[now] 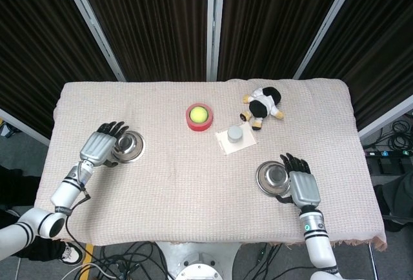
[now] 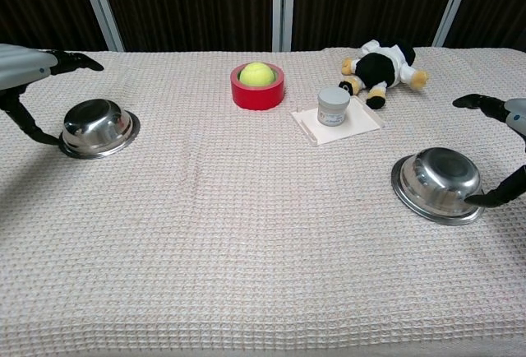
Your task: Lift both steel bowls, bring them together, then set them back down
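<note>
both steel bowls sit upside down on the table (image 1: 193, 177), which is covered with a pale waffle-weave cloth. the left bowl (image 2: 98, 127) lies near the table's left edge, domed base upward, its flat rim pressed to the cloth; the metal is shiny and mirrors the dark curtains and a bright patch of light. the right bowl (image 2: 436, 183) lies near the right edge, closer to the front, also rim down, with a wider flared lip and the same polished grey sheen.

the left hand (image 1: 103, 146) hovers at the outer side of the left bowl with its fingers spread wide, holding nothing; the chest view shows the fingers (image 2: 76, 62) raised above the bowl and the thumb down beside its rim. the right hand (image 1: 301, 183) stands likewise at the outer side of the right bowl, fingers splayed and empty, thumb low by the rim.

further back stand a red ring (image 1: 199, 118) with a yellow-green ball (image 1: 199, 113) in it, a small grey jar (image 2: 333, 106) on a white card (image 2: 339, 126), and a black-and-white plush toy (image 1: 263, 107), all well apart from the bowls
</note>
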